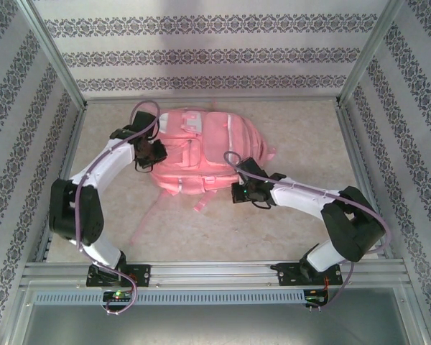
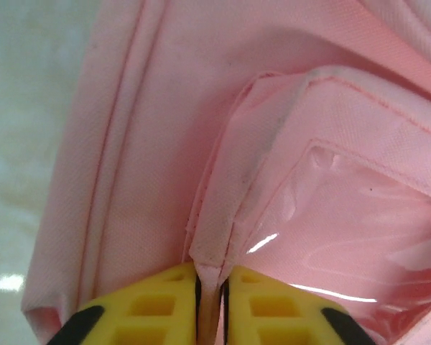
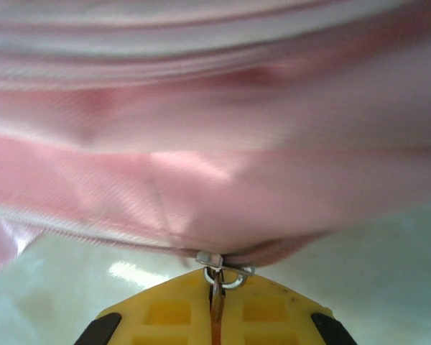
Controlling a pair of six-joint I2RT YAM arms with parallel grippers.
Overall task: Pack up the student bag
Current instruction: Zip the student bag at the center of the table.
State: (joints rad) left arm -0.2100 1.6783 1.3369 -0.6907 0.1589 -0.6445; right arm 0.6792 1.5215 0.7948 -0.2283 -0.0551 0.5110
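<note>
Left wrist view: we see the left gripper [image 2: 211,280] pinching a seam fold of the backpack [image 2: 165,144], jaws nearly together. Our right gripper [image 3: 215,284] clamps its zip pull [image 3: 217,305] tight.

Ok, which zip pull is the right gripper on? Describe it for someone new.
Find the pink bag lying on the table. At its near right corner, the right gripper is shut on a small zip pull. It is the silvery metal ring and slider there; all around it is plain pink fabric.
</note>
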